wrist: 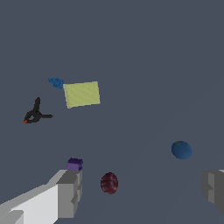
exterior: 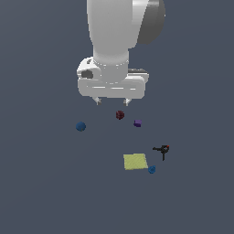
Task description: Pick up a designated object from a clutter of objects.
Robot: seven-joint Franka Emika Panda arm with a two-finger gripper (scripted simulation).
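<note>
Dark blue and smooth, the ball (exterior: 81, 126) lies alone on the grey worktop (exterior: 41, 183), off toward the exterior view's left and apart from the rest of the clutter. The gripper (exterior: 111, 102) hangs above the worktop with its fingers spread wide and nothing between them. It is not over the ball. What sits nearly under it is the dark red ball (exterior: 119, 114), with the purple cube (exterior: 137, 123) just beyond that toward the exterior view's right.

In the wrist view the dark red ball (wrist: 109, 183) lies between the two fingers, while the dark blue ball (wrist: 181, 149) lies closer to one finger (wrist: 213, 189) and somewhat ahead of it.

So the coming move likely turns on a sideways shift toward the exterior view's left before any descent. Being round, the ball has no long axis, so the wrist angle should matter little.

The yellow square (exterior: 135, 161), the small blue piece (exterior: 151, 169) and the black tool (exterior: 162, 149) lie well away on the far side.
</note>
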